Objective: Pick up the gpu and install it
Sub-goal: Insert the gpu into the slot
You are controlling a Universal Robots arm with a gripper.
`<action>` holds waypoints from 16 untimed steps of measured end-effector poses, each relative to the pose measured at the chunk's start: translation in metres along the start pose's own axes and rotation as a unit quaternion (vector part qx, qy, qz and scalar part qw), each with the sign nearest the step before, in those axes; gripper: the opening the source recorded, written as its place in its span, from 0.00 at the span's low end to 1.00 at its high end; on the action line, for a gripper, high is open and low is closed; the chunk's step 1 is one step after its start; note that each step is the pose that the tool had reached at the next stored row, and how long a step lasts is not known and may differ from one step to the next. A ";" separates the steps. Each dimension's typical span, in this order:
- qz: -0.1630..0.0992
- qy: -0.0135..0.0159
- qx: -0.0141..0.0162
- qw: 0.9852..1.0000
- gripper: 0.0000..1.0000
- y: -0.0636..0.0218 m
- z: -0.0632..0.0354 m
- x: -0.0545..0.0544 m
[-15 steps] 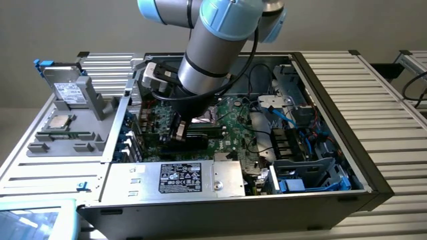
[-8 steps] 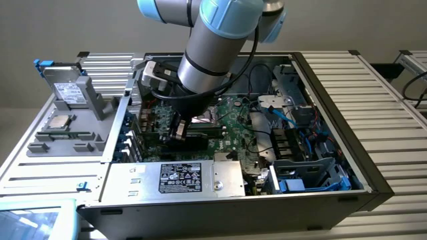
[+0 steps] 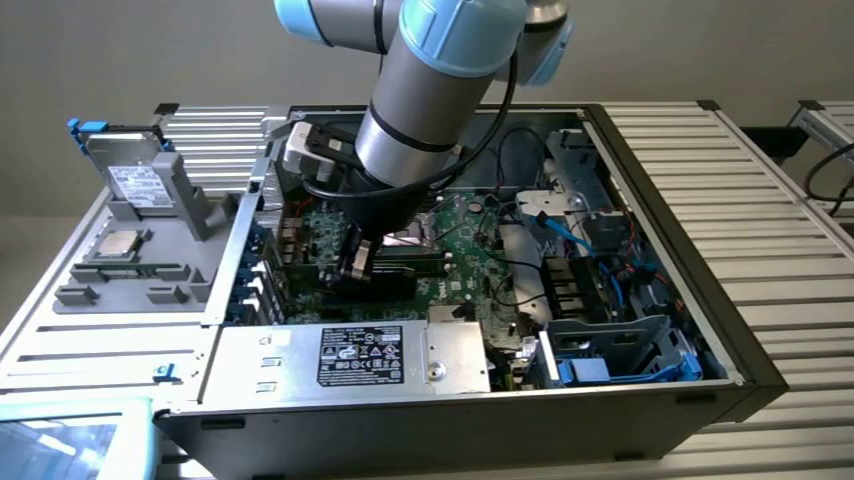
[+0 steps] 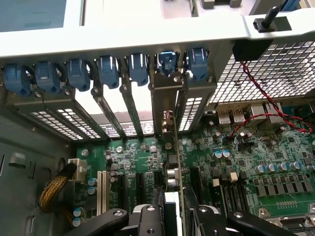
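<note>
The gpu (image 4: 178,157) appears edge-on as a thin green card standing upright over the green motherboard (image 4: 246,162), among the black expansion slots. Its metal bracket end (image 4: 169,123) sits close to the rear slot openings of the case. My gripper (image 4: 173,211) is shut on the card, with a black finger (image 4: 152,216) on either side of it. In the exterior view the arm reaches down into the open computer case, and the gripper (image 3: 358,265) is low over the motherboard (image 3: 467,240) near the case's rear wall.
A row of blue retaining clips (image 4: 108,69) and slot covers lines the rear wall. Red and black wires (image 4: 256,93) cross the board beside a mesh panel. A yellow cable bundle (image 4: 54,187) lies to one side. The power supply (image 3: 360,355) and drive cages (image 3: 614,350) border the board.
</note>
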State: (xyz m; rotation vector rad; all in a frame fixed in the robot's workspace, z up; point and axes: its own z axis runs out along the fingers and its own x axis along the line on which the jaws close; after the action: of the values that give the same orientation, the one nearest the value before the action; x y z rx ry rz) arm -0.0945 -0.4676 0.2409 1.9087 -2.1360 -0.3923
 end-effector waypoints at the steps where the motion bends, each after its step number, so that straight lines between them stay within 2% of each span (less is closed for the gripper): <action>1: 0.000 0.000 0.000 1.000 0.28 0.0000 0.0000 0.000; 16: 0.000 0.000 0.000 1.000 0.28 0.0010 -0.0024 -0.001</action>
State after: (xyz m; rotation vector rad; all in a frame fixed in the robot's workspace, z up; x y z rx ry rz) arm -0.0945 -0.4667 0.2435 1.9088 -2.1358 -0.3925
